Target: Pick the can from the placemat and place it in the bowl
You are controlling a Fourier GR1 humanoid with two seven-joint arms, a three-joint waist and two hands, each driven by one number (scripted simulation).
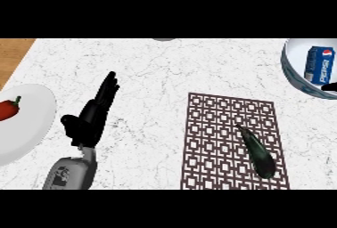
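The blue can (319, 65) lies inside the white bowl (285, 60) at the top right corner. The brown patterned placemat (223, 133) lies right of centre on the marble counter, with no can on it. My left hand (92, 116) is held open above the counter left of the placemat, fingers straight and pointing away. At the right edge, just below the can, a small black part of my right hand (330, 91) shows. The rest of that hand is cut off by the frame.
A dark green, elongated vegetable (256, 153) lies on the right half of the placemat. A white plate (33, 129) at the left edge holds a red pepper (8, 109). A wooden strip (12, 53) borders the counter at the top left.
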